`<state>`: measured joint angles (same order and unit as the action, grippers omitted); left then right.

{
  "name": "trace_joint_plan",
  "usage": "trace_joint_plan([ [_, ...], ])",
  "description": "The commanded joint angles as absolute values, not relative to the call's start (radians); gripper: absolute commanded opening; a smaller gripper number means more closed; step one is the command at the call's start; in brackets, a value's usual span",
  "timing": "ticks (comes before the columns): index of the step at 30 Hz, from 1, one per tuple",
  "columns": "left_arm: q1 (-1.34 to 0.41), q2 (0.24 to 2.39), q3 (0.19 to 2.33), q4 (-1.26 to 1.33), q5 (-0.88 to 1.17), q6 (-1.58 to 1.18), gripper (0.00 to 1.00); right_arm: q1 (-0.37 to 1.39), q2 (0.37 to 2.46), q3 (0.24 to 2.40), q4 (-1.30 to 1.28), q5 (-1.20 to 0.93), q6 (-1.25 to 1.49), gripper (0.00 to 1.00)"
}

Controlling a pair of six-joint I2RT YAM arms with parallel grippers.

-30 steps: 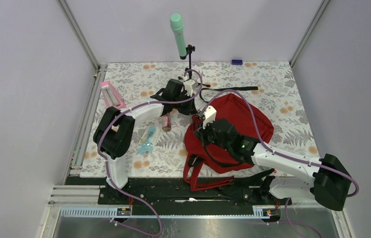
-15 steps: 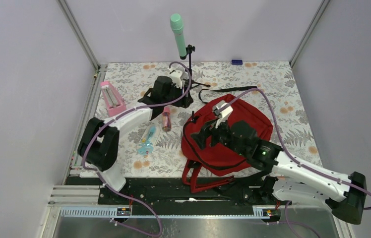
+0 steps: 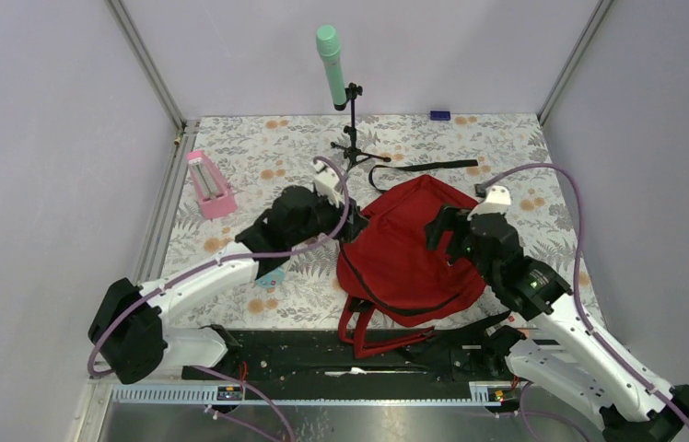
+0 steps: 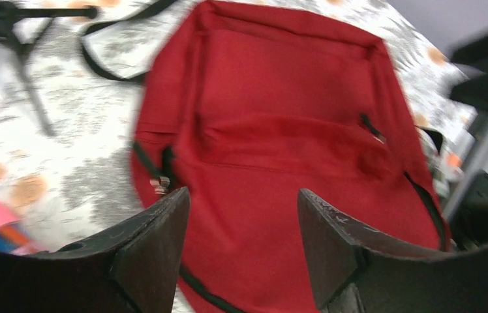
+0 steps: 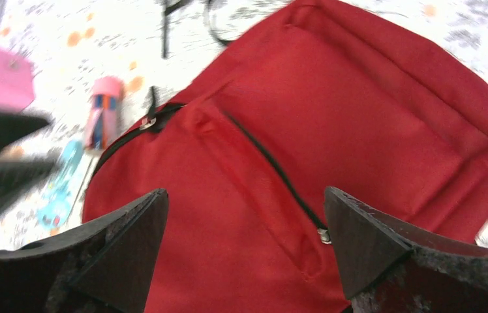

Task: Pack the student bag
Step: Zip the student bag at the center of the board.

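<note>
From above, I see the student bag lying flat on the floral table, its straps toward the arm bases. My left gripper is at the bag's left edge, and my right gripper is over its right half. On the left wrist camera, the fingers stand apart above the bag's red front. On the right wrist camera, the fingers are also apart, over the bag's zipper.
</note>
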<state>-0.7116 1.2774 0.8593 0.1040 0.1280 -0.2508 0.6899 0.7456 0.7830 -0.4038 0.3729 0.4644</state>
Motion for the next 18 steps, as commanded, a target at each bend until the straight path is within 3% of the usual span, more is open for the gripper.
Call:
trace_joint_plan([
  [1,-0.846,1.219,0.799,0.254,0.089,-0.236,0.63,0.546,0.752,0.737,-0.491,0.328,0.637,0.96],
  [8,-1.074,1.351,0.825,0.373,0.076,-0.283,0.64,0.420,0.756,0.645,-0.449,0.280,0.854,0.95],
  [11,-1.155,1.438,0.884,0.382,0.086,-0.250,0.65,0.419,0.740,0.630,-0.456,0.298,0.920,0.88],
  [15,-1.195,1.545,0.917,0.431,0.125,-0.164,0.76,0.419,0.733,0.590,-0.456,0.326,0.952,0.84],
  [18,-1.197,1.637,0.927,0.460,0.138,-0.109,0.78,0.420,0.742,0.567,-0.456,0.313,0.960,0.82],
])
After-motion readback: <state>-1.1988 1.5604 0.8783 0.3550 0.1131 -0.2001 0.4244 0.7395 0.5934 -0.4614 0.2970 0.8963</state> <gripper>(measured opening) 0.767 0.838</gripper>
